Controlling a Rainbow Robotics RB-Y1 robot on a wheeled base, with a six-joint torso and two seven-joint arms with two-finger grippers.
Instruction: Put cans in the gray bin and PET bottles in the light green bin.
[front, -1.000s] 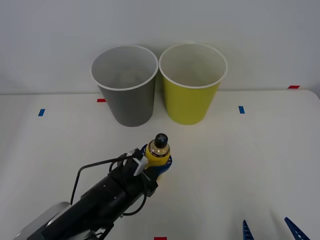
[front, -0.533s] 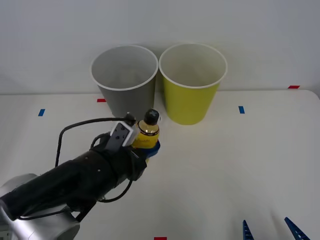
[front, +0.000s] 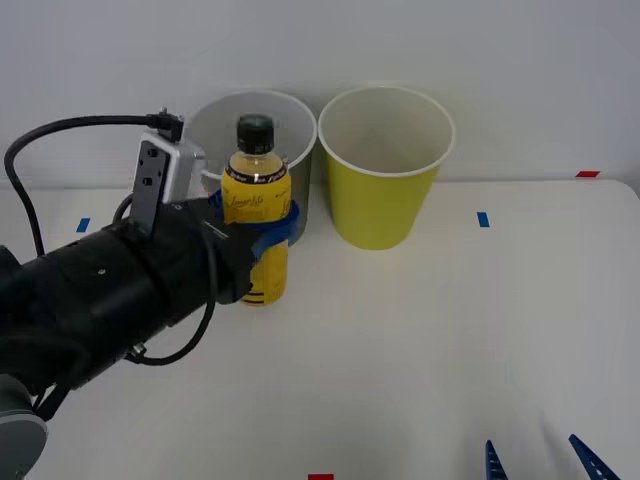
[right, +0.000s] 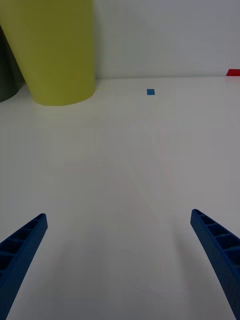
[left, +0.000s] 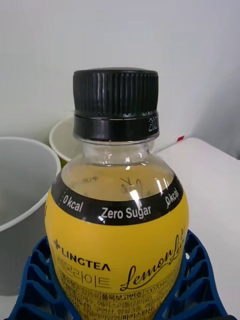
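Observation:
My left gripper (front: 262, 235) is shut on the PET bottle (front: 255, 205), a small clear bottle of yellow liquid with a yellow label and black cap. It holds the bottle upright above the table, in front of the gray bin (front: 292, 130). The light green bin (front: 385, 170) stands just right of the gray one. In the left wrist view the bottle (left: 117, 235) sits between the blue fingers (left: 35, 280), with the gray bin (left: 20, 170) and the light green bin's rim (left: 62, 137) behind. My right gripper (front: 540, 460) is open at the table's front right. The cans are out of view.
The right wrist view shows the open right gripper (right: 120, 260) over bare white table, the light green bin (right: 55, 50) ahead and a sliver of the gray bin (right: 6, 75). Small blue tape (front: 483, 219) and red tape (front: 587, 174) mark the table.
The left arm has lifted the bottle from the table's middle up and back, until it hangs in front of the gray bin. The right arm has not moved.

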